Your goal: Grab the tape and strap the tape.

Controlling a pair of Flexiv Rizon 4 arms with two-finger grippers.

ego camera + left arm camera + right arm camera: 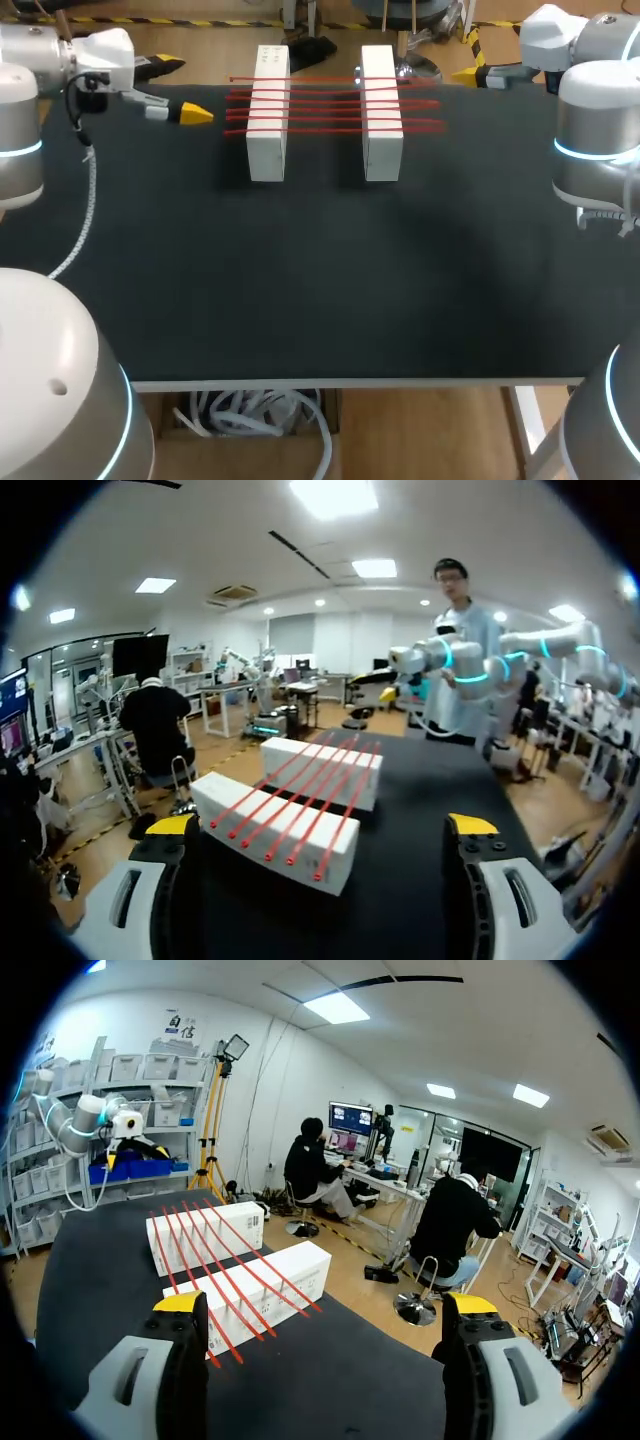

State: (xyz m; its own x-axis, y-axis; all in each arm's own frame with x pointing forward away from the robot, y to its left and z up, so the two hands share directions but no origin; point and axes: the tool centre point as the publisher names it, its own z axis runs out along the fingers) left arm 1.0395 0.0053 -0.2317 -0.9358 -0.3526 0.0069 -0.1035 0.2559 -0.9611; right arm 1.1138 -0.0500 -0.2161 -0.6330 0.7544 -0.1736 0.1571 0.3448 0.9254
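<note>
Overhead first: two white blocks are standing side by side toward the far edge of the black table. The left block and the right block are sitting apart, and several red tape strands are lying stretched across both tops, bridging the gap between them. The left gripper is hanging over the far left of the table, pointing toward the left block but apart from it. The right gripper is sitting at the far right corner, beyond the right block (only a yellow tip is showing there).

Left wrist: the left gripper is holding its fingers wide, touching nothing. The white blocks are lying just ahead of it, with the red tape strands running across both. The right gripper is showing past the blocks.

Right wrist: the right gripper is likewise gaping wide, gripping nothing. The red tape strands are crossing both white blocks ahead of it, and the left gripper is hovering well beyond them.
</note>
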